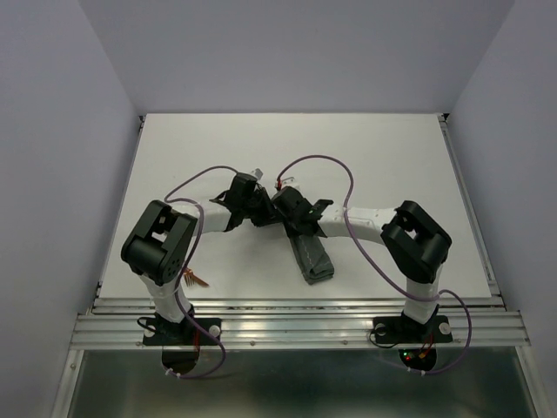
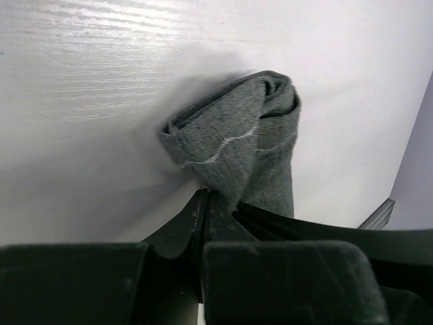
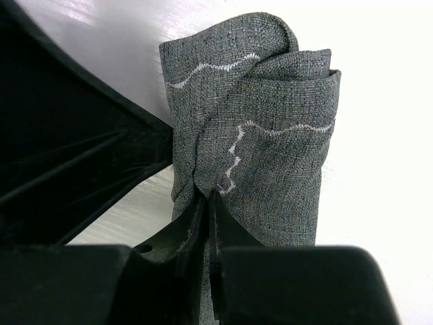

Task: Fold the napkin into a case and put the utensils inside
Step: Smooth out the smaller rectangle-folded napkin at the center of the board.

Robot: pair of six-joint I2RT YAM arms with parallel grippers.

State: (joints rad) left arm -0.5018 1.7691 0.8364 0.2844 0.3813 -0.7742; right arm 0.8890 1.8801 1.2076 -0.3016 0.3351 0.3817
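**Both grippers pinch one end of the folded napkin**

The napkin (image 1: 313,259) is folded into a narrow grey-green strip. It lies on the white table (image 1: 365,157) just beyond the metal rail (image 1: 305,329), above the rail's middle. It runs at a slant, with its free end nearest the rail and its other end further back, where the two arms meet.

The left gripper (image 2: 205,198) has its fingers pressed together on a fold of cloth at that further end. In the left wrist view the cloth bunches up past the fingertips into a rounded, rolled lump with a pale wavy stitch line across it. The right gripper (image 3: 211,200) is also clamped on the napkin, its fingers closed tight on a crease. In its own view the cloth rises beyond the tips in overlapping layers, with two stitched hems showing. The two grippers grip close beside each other, each one's dark body showing at the edge of the other's view.

The utensils (image 1: 197,279) lie just beyond the rail's left part, beside the left arm and well apart from the napkin. Only a small copper-brown bit shows, too small to tell the pieces apart.

Purple cables (image 1: 348,187) loop over both arms, away from the rail.
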